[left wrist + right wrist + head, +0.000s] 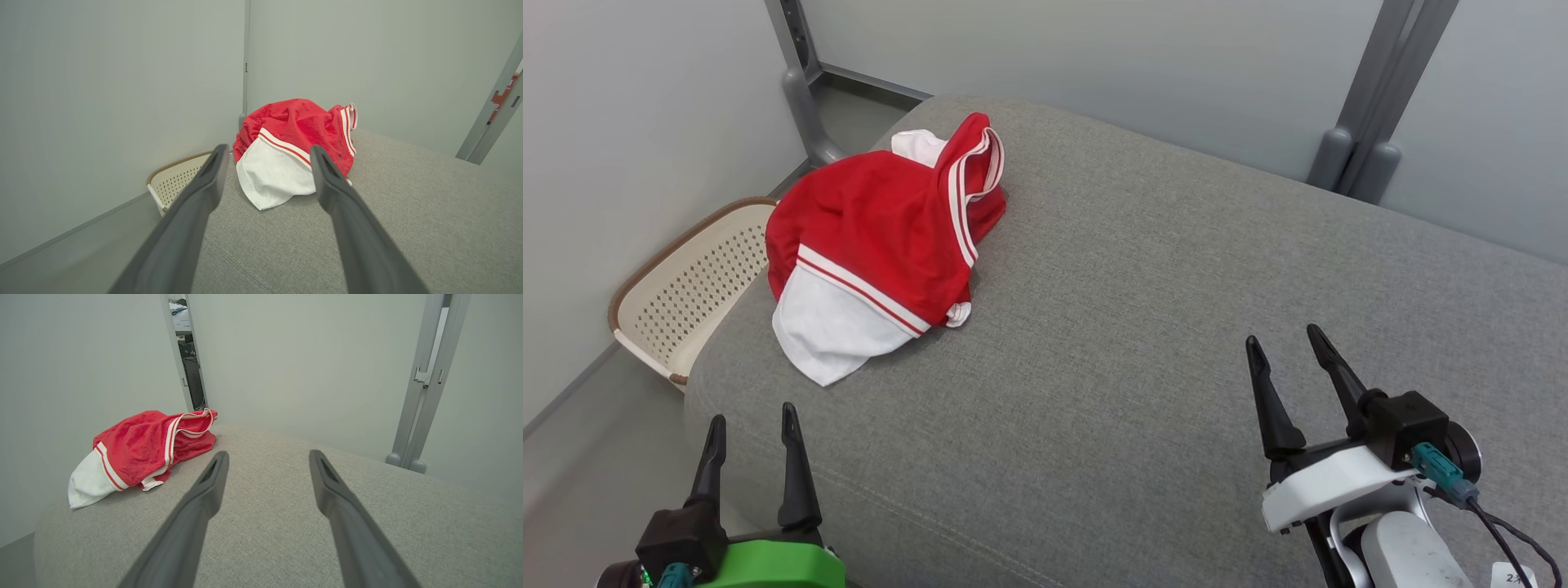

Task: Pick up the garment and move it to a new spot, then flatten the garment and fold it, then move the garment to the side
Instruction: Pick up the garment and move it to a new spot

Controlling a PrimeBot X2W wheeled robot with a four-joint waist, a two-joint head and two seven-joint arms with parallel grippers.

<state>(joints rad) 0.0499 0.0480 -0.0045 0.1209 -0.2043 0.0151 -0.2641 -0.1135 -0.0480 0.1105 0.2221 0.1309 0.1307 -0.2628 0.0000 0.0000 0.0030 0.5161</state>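
Counts one garment [874, 237]: red, with white bands and a white panel. Lies bunched in the upper left of the head view, on the far left part of the grey padded surface [1143, 310], its white panel reaching toward the rounded left edge. Touches neither tool and sits well apart from both.

Counts two tools, each with two long dark fingers. At the lower left of the head view, the left tool [753, 415] on a green body: spread wide, pinching nothing, over the near left edge of the surface. At the lower right, the right tool [1284, 337] on a white body: also spread wide, pinching nothing, over bare grey fabric.

In the left wrist view, frames the garment [294, 139] at centre between the parted fingers of the left tool [269, 150]. In the right wrist view, puts the garment [139, 449] at middle left, off to the side of the right tool [268, 454].

Counts one container: a cream perforated basket [686, 286] with a brown rim, at the left edge, just beside the surface and lower than it; again at lower left in the left wrist view [175, 177]. Cannot tell its contents from the part showing.
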